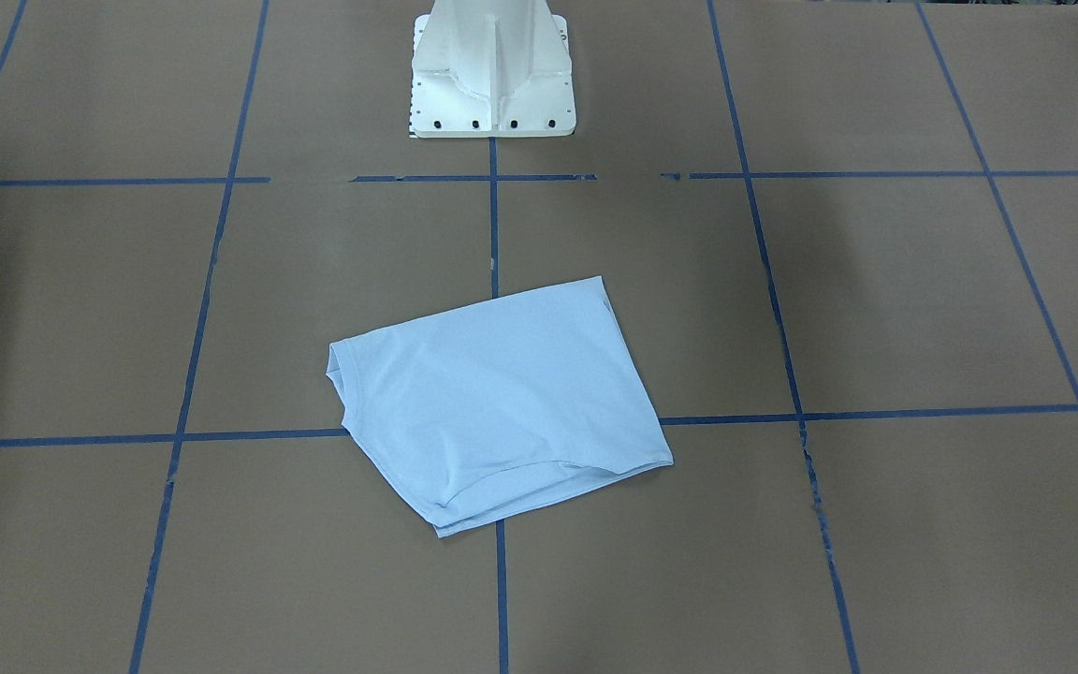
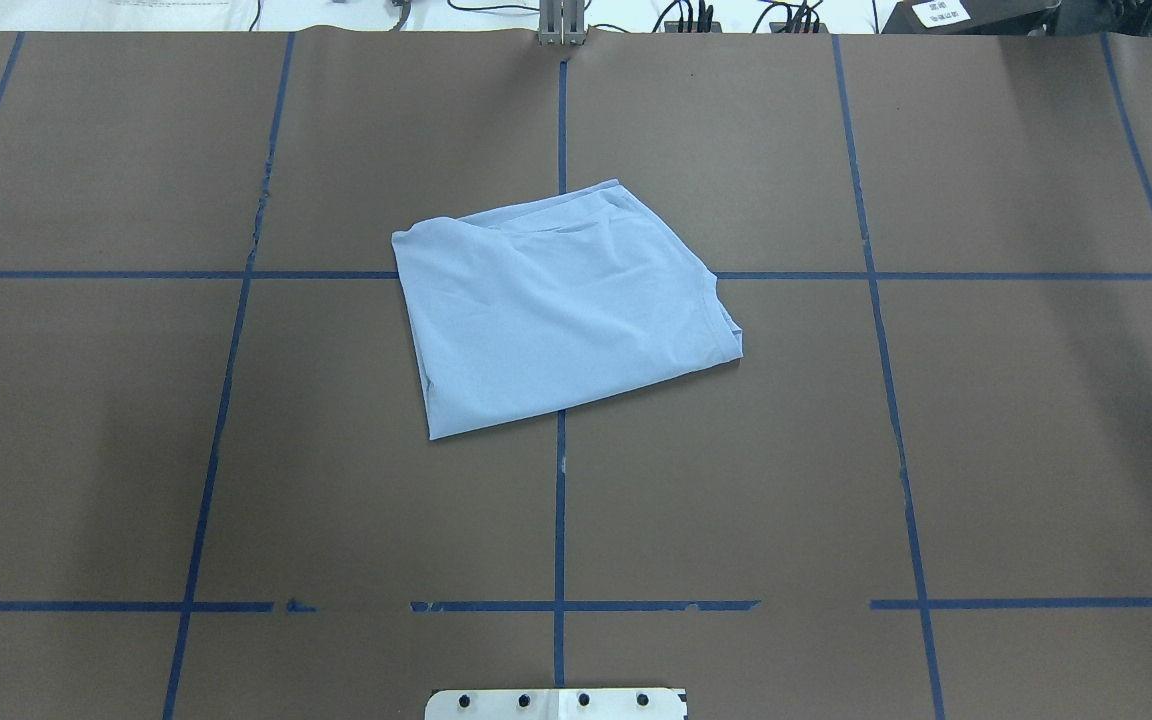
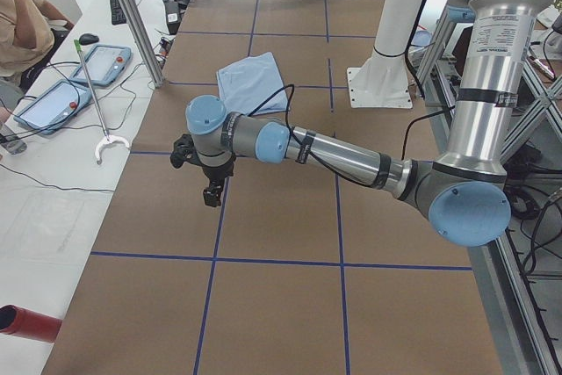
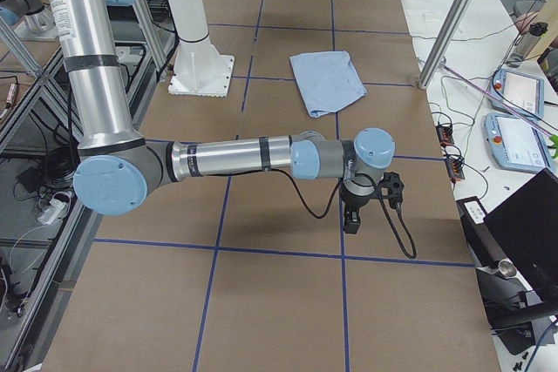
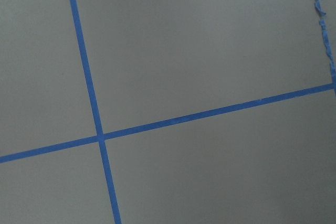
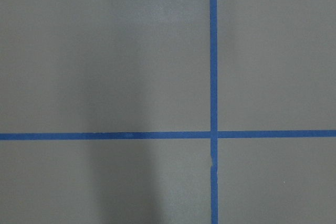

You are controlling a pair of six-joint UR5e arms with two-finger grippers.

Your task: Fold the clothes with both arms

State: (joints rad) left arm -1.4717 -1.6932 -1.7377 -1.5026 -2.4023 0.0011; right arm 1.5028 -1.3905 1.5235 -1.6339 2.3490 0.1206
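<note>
A: Where do the arms stand?

B: Each is out over its own end of the surface; the left gripper and the right gripper point down above bare paper, well apart from the t-shirt; they show only from the side, so I cannot tell how far either is open; neither has the cloth.

A: And the shirt?

B: Flat in the middle, across the centre tape line; already a compact, skewed packet, no neck opening in sight; I judge the folding nearly done.

A: If one fold is left?

B: Bring both arms in together; take the two corners of one edge, pinching every layer; lift level, carry over, lay edge on edge; uneven height would skew it further.

A: The surface, the room?

B: Brown paper gridded in blue tape; the white pedestal at the robot's side; past the operators' edge, two tablets and a seated person.
</note>
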